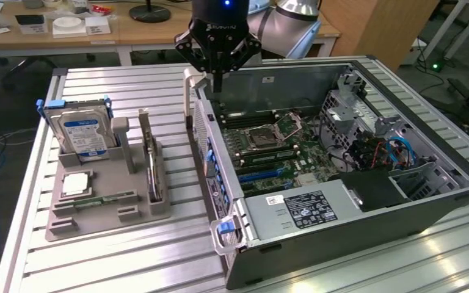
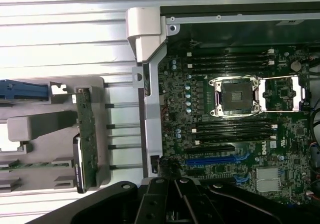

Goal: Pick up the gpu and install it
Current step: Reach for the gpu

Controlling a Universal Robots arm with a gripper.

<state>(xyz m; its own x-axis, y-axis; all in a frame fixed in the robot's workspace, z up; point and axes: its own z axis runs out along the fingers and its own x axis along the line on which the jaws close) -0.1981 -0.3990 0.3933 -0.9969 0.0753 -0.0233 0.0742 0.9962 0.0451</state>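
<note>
The gpu (image 1: pixel 148 160) stands on edge in a slot of the grey holder (image 1: pixel 104 217), on the exterior view's left of the open computer case (image 1: pixel 365 207). In the wrist view the gpu (image 2: pixel 87 141) appears as a thin green card edge with a black shroud beside it. My gripper (image 1: pixel 215 85) hangs above the case's side wall near its far corner, well away from the gpu. Its fingers meet at the tip with nothing between them. The gripper (image 2: pixel 175 185) looks down on the motherboard (image 2: pixel 240 149), with its blue card slot (image 2: pixel 215 160).
The holder also carries a silver hard drive with a blue-white label (image 1: pixel 83 131), a processor chip (image 1: pixel 76 183) and a narrow green memory stick (image 1: pixel 96 200). Cables and a drive cage (image 1: pixel 381 146) fill the case's far side. The slatted metal table (image 1: pixel 120 262) lies beneath.
</note>
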